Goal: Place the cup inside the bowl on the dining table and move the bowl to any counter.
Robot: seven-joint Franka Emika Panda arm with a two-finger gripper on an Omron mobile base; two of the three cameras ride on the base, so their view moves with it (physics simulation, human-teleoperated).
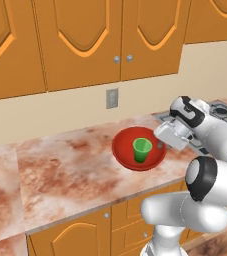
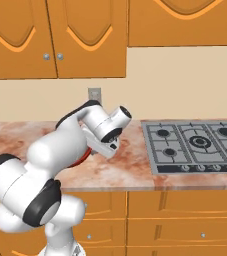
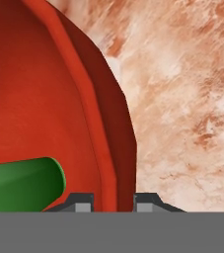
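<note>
The red bowl (image 1: 130, 150) is over the marbled counter (image 1: 60, 170), around the middle of its depth; I cannot tell whether it rests on the top. The green cup (image 1: 142, 150) stands upright inside it. My gripper (image 1: 161, 145) is at the bowl's right rim and shut on it. In the hand view the bowl's wall (image 3: 108, 128) runs down between my two fingertips (image 3: 82, 202), and the cup (image 3: 24, 183) lies to the left inside the bowl. From the right base view, only a red sliver of the bowl (image 2: 85, 156) peeks out behind my arm. The dining table is out of view.
A grey gas hob (image 2: 200, 142) is set into the counter just right of my hand. Orange wall cabinets (image 1: 85, 40) hang above, with a grey wall outlet (image 1: 112, 98) behind the bowl. The marbled top stretches left of the bowl.
</note>
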